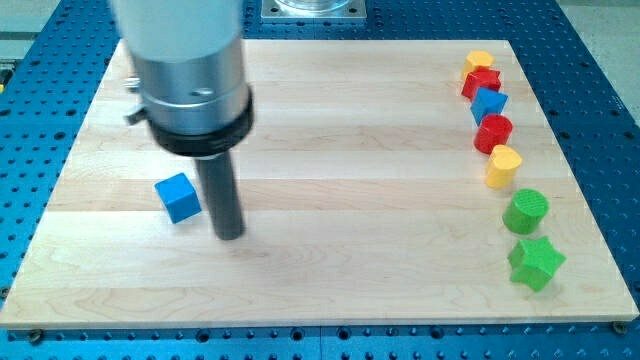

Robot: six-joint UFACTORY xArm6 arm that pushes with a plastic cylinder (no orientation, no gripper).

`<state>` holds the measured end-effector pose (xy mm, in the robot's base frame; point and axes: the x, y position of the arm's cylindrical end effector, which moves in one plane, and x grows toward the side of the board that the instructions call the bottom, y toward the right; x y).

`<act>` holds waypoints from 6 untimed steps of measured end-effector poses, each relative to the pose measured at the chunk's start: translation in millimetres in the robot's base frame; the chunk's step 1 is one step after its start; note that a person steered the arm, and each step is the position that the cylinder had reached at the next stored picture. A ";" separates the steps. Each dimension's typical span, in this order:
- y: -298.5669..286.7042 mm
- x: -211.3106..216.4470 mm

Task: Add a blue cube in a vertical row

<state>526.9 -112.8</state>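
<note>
In the one camera view, my tip (230,234) rested on the wooden board (330,280) in its left half, nearer the bottom edge than the top. I had no claw to open or close, only the dark rod, and it held nothing. The blue cube (179,197) sat just to the view's left of my tip, close beside the rod; whether they touched I could not tell.

Near the right edge a row of blocks ran from the top right corner down toward the bottom right corner: a yellow block (480,61), a red block (481,82), a blue block (489,103), a red cylinder (493,133), a yellow heart-shaped block (504,166), a green cylinder (525,211) and a green star (536,262). The first five lay touching or nearly so; the two green ones stood a little apart below them. Between the cube and that row the wood lay bare, with only my own rod beside the cube on that side.

The cube sat turned, its sides at a slight angle to the board's edges. Being a cube, it showed no long axis.
</note>
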 end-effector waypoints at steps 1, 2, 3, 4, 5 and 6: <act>-41.1 -10.0; -65.6 -24.8; -42.5 -72.2; 12.2 -142.3; -23.2 -112.1; -37.7 -65.8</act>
<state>461.1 -150.5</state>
